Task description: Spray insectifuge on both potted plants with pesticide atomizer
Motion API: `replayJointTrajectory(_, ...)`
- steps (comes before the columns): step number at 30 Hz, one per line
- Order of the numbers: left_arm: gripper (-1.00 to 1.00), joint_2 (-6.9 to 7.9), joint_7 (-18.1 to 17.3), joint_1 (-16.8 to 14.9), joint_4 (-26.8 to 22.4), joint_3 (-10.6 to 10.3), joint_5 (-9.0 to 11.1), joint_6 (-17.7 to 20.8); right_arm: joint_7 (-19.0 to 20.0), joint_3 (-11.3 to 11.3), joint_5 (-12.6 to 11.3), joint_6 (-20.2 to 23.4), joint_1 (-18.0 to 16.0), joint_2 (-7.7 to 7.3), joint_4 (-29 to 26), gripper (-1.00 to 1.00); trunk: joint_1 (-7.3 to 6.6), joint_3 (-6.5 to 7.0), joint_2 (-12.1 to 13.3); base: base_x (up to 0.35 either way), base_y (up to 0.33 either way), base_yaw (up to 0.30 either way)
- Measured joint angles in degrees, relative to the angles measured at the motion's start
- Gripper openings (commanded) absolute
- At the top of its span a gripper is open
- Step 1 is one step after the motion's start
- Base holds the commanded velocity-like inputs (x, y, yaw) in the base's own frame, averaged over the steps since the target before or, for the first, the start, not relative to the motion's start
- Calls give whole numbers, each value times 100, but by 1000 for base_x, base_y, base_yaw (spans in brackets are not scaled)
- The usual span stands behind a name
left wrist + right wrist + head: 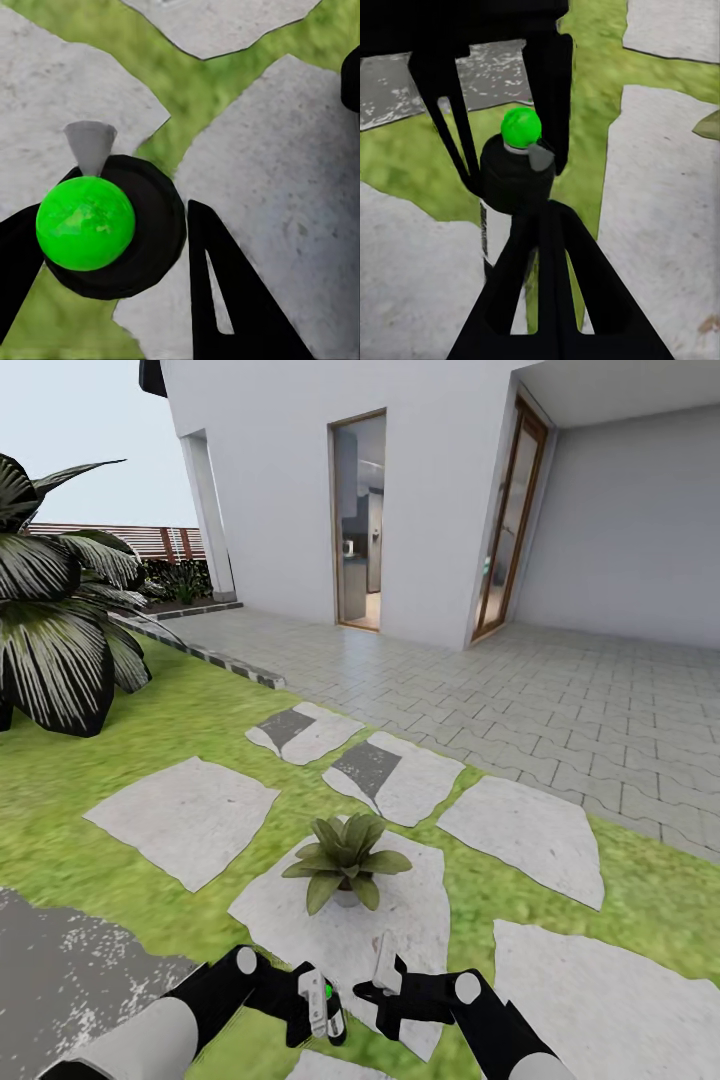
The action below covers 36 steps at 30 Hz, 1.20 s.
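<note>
We face a white house (300, 490) across the upper frame, with grey paving (560, 690) at right, a big palm (55, 630) at the left edge, and the garden lawn (120, 760) crossed by pale stepping stones (185, 815). Low in the centre, one potted plant (343, 858) sits on a stone; we see no whitish specks on its leaves, so spraying looks not yet done.

At the bottom centre, our left pincer (318, 1005) grips the pesticide atomizer (320, 1000), its fingers closed against the bottle's sides; the left wrist view shows the bright green cap (85, 223) and grey nozzle (90, 146) between dark fingers (225, 300). Our right pincer (385, 975) hovers just beside it; we cannot tell how wide it stands, and it seems to hold nothing.

The bottle looks light, rigid and smooth, likely slippery plastic. We judge the body below the head is the safest hold, leaving the trigger free.
</note>
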Motion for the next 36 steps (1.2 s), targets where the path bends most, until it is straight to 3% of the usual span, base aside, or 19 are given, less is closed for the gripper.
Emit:
replayJointTrajectory(9, -100, 735, 10, -9, -8, -3, -3, 30, -8, -5, 11, -2, 0, -16, 34, -100, 0, 0, 0, 0, 0, 0)
replayJointTrajectory(10, -100, 817, 12, -9, -8, -4, -7, 33, -13, -10, 14, -5, 0, -25, 41, 100, 0, 0, 0, 0, 0, 0)
replayJointTrajectory(12, -100, 960, 173, -9, -3, 11, 2, 47, -31, -28, 11, -7, 0, -56, 58, 100, 0, 0, 0, 0, 0, 0)
replayJointTrajectory(18, -100, 1030, 463, 13, 46, 16, 10, 58, -71, -50, 9, -9, 3, -119, 56, 100, 0, 0, 0, 0, 0, 0)
replayJointTrajectory(20, -100, 1043, 486, 10, 44, 82, 32, 70, -295, -53, 4, -10, 9, -228, 55, 100, 0, 0, 0, 0, 0, 0)
replayJointTrajectory(22, -100, 1045, 583, 9, 39, 217, 46, 122, -682, -53, -6, -9, 22, -398, 68, 100, 0, 0, 0, 0, 0, 0)
replayJointTrajectory(24, -100, 1036, 937, 9, 39, 547, 60, 356, -1353, -127, -46, -5, 53, -523, 140, 100, 0, 0, 0, 0, 0, 0)
replayJointTrajectory(25, -100, 1018, 1110, 10, 41, 760, 66, 521, -1833, -311, -115, -6, 119, -577, 272, 100, 0, 0, 0, 0, 0, 0)
replayJointTrajectory(28, -100, 967, 1253, 10, 44, 1082, 79, 778, -2918, -810, -236, -35, 335, -667, 836, 100, 0, -1, 0, 0, 0, 0)
replayJointTrajectory(30, -100, 899, 1291, 10, 19, 1174, 73, 1072, -3852, -1019, -268, -102, 434, -714, 1330, 100, 0, 0, 0, 0, 0, 0)
replayJointTrajectory(33, -100, 691, 1303, -24, -42, 1207, 41, 1767, -5014, -1114, -364, -294, 479, -812, 1819, 100, 0, 0, 0, 0, 0, 0)
replayJointTrajectory(36, -100, 490, 1305, -49, -267, 1203, 82, 2465, -5836, -1145, -556, -536, 525, -838, 2122, 100, 0, 0, 0, 0, 0, 0)
